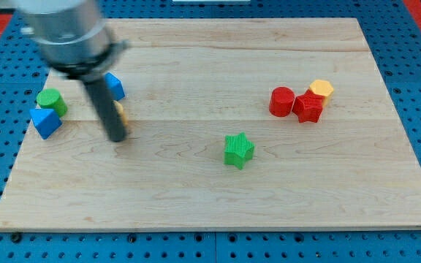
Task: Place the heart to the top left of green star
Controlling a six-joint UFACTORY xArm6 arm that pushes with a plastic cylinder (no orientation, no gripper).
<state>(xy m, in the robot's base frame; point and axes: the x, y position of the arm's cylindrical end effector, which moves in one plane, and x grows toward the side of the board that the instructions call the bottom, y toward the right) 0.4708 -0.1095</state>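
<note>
resting my tip (117,137) on the wooden surface (196,197) in the view's left part, at the foot of a blurred dark rod (102,102) hanging from a grey arm body (63,29). ending in a plain rod only, so clasping nothing and carrying nothing. standing just beside a yellow block (121,111), peeping out at the rod's right edge a little above the tip; mostly hidden behind the rod, so shape unreadable, and cannot tell whether touching. cannot say for sure that this is the heart, though no other block shows a heart outline.

moving outward: a blue block (115,86) higher up, also partly behind the rod, angular in look. further to the view's left, a green round block (51,101) and, touching it from below, a blue wedge-like block (45,122).

well apart to the view's right and slightly lower than the tip, the green star (238,150), alone near the surface's middle. beyond it, toward the view's upper right, a tight cluster: a red rounded block (282,101), a red angular block (308,107) just beside it, and a yellow hexagon (321,90) touching the latter from above.
</note>
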